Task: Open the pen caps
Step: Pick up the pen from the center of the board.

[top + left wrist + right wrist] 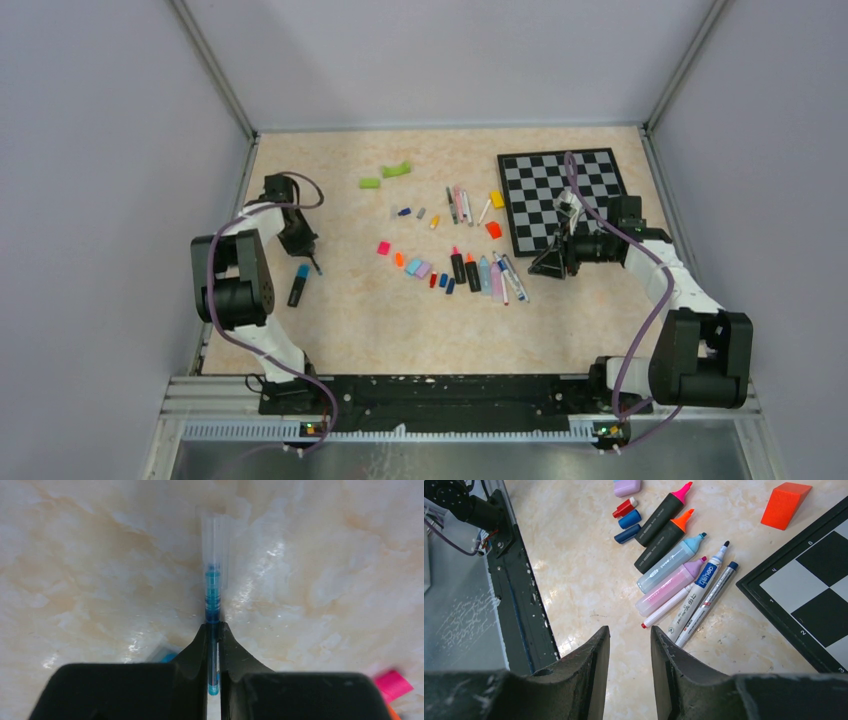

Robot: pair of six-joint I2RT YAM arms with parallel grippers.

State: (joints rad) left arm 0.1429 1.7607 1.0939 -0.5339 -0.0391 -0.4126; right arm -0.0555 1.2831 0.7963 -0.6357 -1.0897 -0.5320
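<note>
Evidently the step in hand is the grasp on the next pen. On the near left, the left gripper (213, 627) is clenched on a thin blue pen (212, 595), pinching the barrel, with the tip end running out ahead of the jaws. Its clear cap (214, 540) is on, sheathing the tip. Whether the pen rests on the table (325, 580) or hangs just above it cannot be told. Just beside that gripper, toward the arm bases, lies a black marker (298, 287) with a blue cap on it, untouched.

Across on the right, the right gripper (630, 640) hangs over bare table with its jaws parted and nothing between them. Just ahead of it lies a row of uncapped pens (671, 562), side by side with tips bare. Beyond them a few loose caps (629, 518) in red, blue and lilac lie close together, so much of the task looks done.

Next, I judge, the cap must be gripped and drawn straight off along the barrel while the left holds firm. The right gripper is well apart from the pen, so the two must first be brought together. The cap is slim and transparent, which calls for careful alignment.

Farther out sit an orange block (784, 505) and the chessboard (560, 190).
</note>
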